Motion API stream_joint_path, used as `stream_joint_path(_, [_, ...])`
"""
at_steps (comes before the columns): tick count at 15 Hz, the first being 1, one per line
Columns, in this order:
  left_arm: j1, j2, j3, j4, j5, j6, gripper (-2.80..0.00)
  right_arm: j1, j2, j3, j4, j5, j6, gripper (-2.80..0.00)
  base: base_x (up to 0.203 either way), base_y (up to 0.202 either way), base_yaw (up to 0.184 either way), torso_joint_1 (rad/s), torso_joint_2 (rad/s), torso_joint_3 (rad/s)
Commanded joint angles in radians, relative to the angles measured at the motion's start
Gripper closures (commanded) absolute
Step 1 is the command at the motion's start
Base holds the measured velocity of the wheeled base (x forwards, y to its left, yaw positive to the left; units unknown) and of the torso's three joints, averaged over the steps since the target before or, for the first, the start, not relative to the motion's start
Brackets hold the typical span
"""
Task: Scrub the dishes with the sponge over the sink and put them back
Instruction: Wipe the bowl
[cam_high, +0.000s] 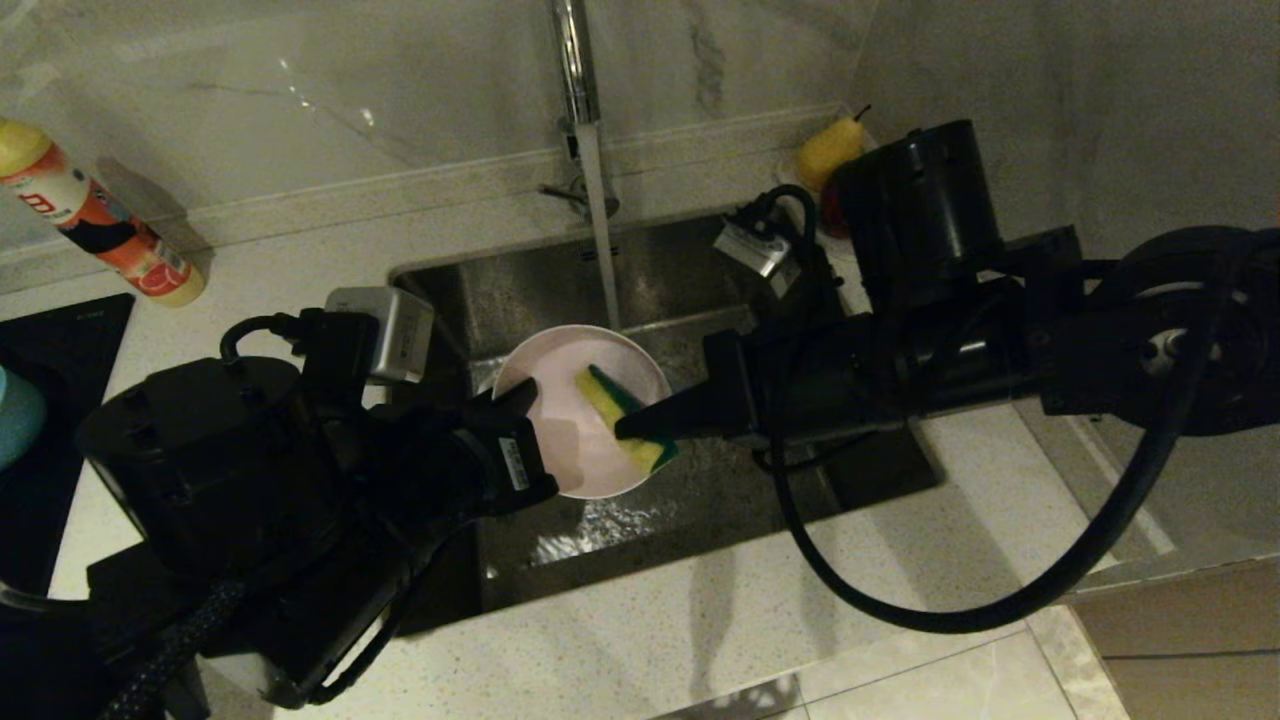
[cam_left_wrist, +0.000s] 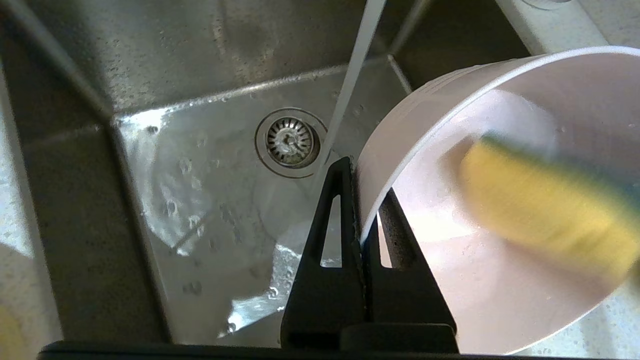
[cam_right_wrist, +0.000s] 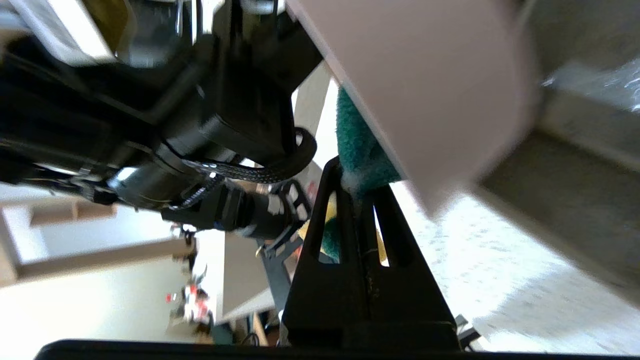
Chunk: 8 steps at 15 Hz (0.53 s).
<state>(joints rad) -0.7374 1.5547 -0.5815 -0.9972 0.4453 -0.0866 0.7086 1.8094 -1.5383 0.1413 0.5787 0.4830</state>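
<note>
Two grippers meet over the square brushed-steel sink (cam_high: 700, 480). On the left, the left gripper (cam_high: 520, 400) pinches the rim of the pale pink round plastic bowl (cam_high: 570, 440), tilted above the basin. On the right, the right gripper (cam_high: 630, 425) clamps the yellow-and-green rectangular sponge (cam_high: 625, 415), which lies inside the bowl. The left wrist view shows the round drain strainer (cam_left_wrist: 290, 140) and wet floor, with the water stream (cam_left_wrist: 350, 80) falling beside the bowl's rim; the right wrist view shows the bowl's outer wall.

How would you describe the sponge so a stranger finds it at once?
Look over the steel sink, where the left gripper holds a pink bowl. Inside it, the right gripper presses the sponge, the only yellow-and-green thing there.
</note>
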Motion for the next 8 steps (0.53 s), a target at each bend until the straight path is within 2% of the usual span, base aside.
stream_joint_path(1, [0.001, -0.005, 0.006, -0.006, 0.004, -0.005, 0.00, -0.022, -0.053, 0.001, 0.008, 0.002, 0.003, 0.00, 0.000, 0.000, 0.000, 0.000, 0.00, 0.000])
stream_joint_path(8, [0.025, 0.017, 0.008, -0.003, 0.006, -0.010, 0.00, -0.010, -0.165, 0.007, 0.027, 0.002, 0.002, 0.00, 0.000, 0.000, 0.000, 0.000, 0.00, 0.000])
